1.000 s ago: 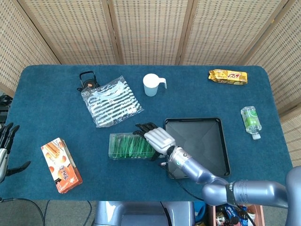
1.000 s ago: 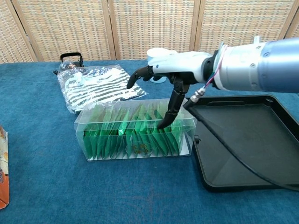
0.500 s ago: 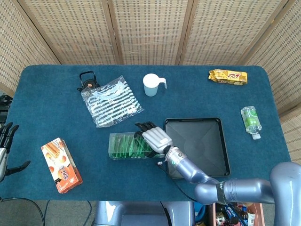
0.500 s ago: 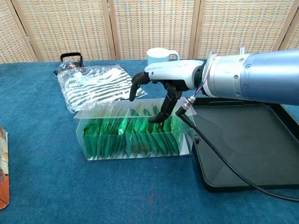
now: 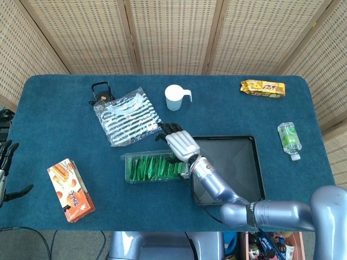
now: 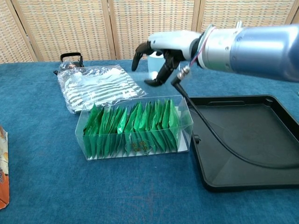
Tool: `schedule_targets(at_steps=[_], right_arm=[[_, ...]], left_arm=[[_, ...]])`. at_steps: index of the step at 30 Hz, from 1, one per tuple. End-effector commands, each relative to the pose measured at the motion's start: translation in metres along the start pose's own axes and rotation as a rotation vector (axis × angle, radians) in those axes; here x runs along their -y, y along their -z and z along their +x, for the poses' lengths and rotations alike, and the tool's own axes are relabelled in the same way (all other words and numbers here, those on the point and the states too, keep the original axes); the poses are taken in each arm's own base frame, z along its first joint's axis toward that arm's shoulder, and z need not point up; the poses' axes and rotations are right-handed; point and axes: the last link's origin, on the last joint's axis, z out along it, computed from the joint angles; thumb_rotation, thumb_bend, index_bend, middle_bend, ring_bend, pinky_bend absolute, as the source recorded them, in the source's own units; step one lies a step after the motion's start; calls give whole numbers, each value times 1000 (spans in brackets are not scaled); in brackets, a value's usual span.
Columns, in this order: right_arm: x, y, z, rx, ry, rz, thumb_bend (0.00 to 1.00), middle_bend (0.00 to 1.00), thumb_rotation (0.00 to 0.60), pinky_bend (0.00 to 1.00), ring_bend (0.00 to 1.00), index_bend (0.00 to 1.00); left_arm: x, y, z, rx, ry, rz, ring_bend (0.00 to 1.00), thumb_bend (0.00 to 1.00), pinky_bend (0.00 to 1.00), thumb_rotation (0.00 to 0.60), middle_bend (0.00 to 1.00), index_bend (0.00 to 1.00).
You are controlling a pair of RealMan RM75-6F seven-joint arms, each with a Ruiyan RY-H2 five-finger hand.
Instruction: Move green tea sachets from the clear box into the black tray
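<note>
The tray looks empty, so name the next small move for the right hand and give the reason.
Probably keep swinging the clear box's lid open with the right hand. The hand is lifting the box's lid, the sachets stand packed inside, and the black tray holds none.

Woven rattan screens (image 5: pixel 173 32) behind blue-clothed table (image 5: pixel 54 124).

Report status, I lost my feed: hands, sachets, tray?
Right hand lifting clear plastic box's lid. Left hand idle at table edge. Green tea sachets all boxed. Black tray empty, unobstructed.
</note>
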Motion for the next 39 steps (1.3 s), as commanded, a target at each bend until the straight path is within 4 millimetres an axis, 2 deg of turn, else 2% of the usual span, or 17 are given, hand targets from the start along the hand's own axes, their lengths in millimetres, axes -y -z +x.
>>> schedule_targets(at_steps=[1, 6, 14, 22, 29, 33, 39], right_arm=[[-2, -8, 9, -31, -11, -27, 604, 0, 600, 0, 0, 314], [-7, -17, 9, -5, -20, -85, 660, 0, 600, 0, 0, 328], [-8, -24, 1, 98, -15, -146, 834, 0, 600, 0, 0, 368], [-3, -27, 1, 137, -52, -175, 987, 0, 600, 0, 0, 486], [-2, -26, 4, 141, -57, -182, 997, 0, 600, 0, 0, 501], [-2, -26, 7, 150, -61, -174, 1000, 0, 600, 0, 0, 547], [-8, -23, 14, 208, -2, -159, 1000, 0, 600, 0, 0, 554]], left_arm=[[1, -1, 1, 1, 4, 3, 0, 126, 0, 600, 0, 0], [2, -1, 1, 3, 10, 4, 0, 126, 0, 600, 0, 0], [4, -2, 4, -1, 22, 10, 0, 126, 0, 600, 0, 0], [6, -2, 5, 1, 31, 9, 0, 126, 0, 600, 0, 0], [6, -1, 6, 2, 35, 7, 0, 126, 0, 600, 0, 0], [6, -1, 6, 1, 35, 6, 0, 126, 0, 600, 0, 0], [6, -1, 6, 1, 37, 6, 0, 127, 0, 600, 0, 0]])
